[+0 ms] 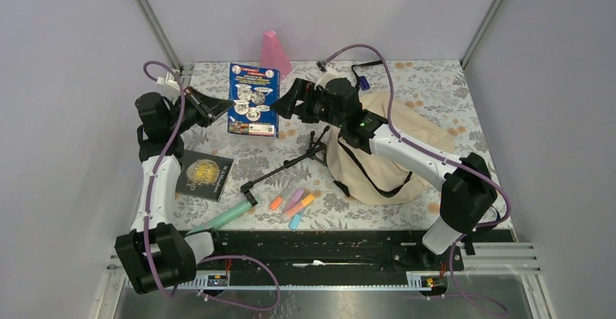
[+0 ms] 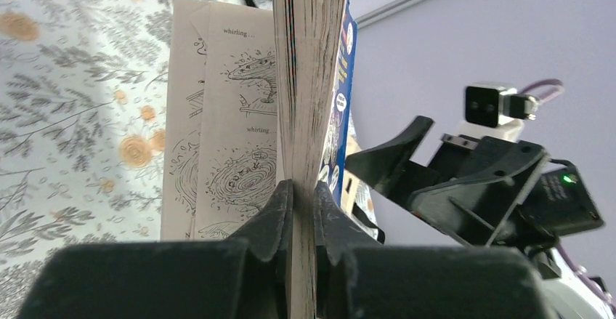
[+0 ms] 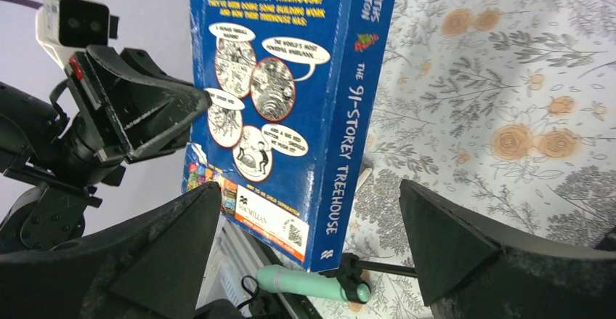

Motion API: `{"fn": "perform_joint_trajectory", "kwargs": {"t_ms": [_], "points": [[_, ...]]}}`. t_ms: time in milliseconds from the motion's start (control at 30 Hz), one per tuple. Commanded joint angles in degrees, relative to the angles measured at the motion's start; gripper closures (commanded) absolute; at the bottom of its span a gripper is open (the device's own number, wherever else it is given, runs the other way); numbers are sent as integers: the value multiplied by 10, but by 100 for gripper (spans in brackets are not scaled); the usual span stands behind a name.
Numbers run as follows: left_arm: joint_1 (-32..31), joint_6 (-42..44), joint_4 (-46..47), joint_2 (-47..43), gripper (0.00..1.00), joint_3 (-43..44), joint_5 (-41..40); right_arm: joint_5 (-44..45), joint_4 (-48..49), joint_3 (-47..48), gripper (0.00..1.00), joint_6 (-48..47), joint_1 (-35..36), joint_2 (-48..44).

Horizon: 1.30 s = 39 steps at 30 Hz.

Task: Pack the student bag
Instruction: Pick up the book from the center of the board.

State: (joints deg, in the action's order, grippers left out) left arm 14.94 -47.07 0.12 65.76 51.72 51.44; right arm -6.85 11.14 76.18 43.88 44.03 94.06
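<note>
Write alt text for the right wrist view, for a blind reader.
A blue paperback, The 91-Storey Treehouse, is held over a floral table by the left gripper, which is clamped on its page edge. The right gripper is open, its black fingers on either side of the book's lower end.

Floral table (image 1: 436,86), pink wedge (image 1: 274,51) at back

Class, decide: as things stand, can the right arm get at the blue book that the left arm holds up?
Probably yes. The right gripper hangs open at the blue book, jaws either side of its spine with nothing between. The left gripper clamps the opposite edge.
</note>
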Motion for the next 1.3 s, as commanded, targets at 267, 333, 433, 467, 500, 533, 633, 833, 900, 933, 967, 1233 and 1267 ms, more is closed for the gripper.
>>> {"fn": "perform_joint_trajectory", "kwargs": {"t_ms": [267, 333, 433, 467, 500, 533, 633, 833, 900, 933, 967, 1233, 1267], "points": [[-50, -67, 144, -80, 100, 17, 56, -153, 96, 17, 2, 16, -1, -16], [-55, -62, 139, -85, 100, 15, 52, -169, 129, 8, 4, 35, -2, -22], [-65, -59, 138, -87, 100, 11, 46, -177, 156, 0, 8, 53, -2, -35], [-71, -59, 141, -87, 100, 10, 43, -180, 163, -2, 10, 56, -1, -39], [-79, -59, 142, -88, 100, 10, 37, -185, 168, -2, 12, 59, 0, -42], [-88, -56, 142, -88, 100, 10, 30, -186, 170, -4, 16, 62, 0, -46], [-115, -48, 138, -87, 100, 12, 15, -175, 165, -12, 33, 60, -1, -61], [-133, 0, 81, -87, 100, 22, -6, -123, 123, -40, 83, 21, 0, -117], [-141, 42, 45, -85, 70, 30, -6, -97, 90, -43, 88, -7, -1, -134], [-145, 71, 22, -84, 51, 34, -9, -86, 68, -41, 92, -19, -4, -142], [-159, 101, -5, -82, 35, 38, -19, -75, 46, -41, 97, -27, -9, -150], [-302, 330, -140, -70, 10, 62, -155, -34, -100, -70, 100, -85, -111, -259], [-329, 350, -137, -65, 10, 62, -161, -29, -132, -72, 100, -92, -126, -277]]}}
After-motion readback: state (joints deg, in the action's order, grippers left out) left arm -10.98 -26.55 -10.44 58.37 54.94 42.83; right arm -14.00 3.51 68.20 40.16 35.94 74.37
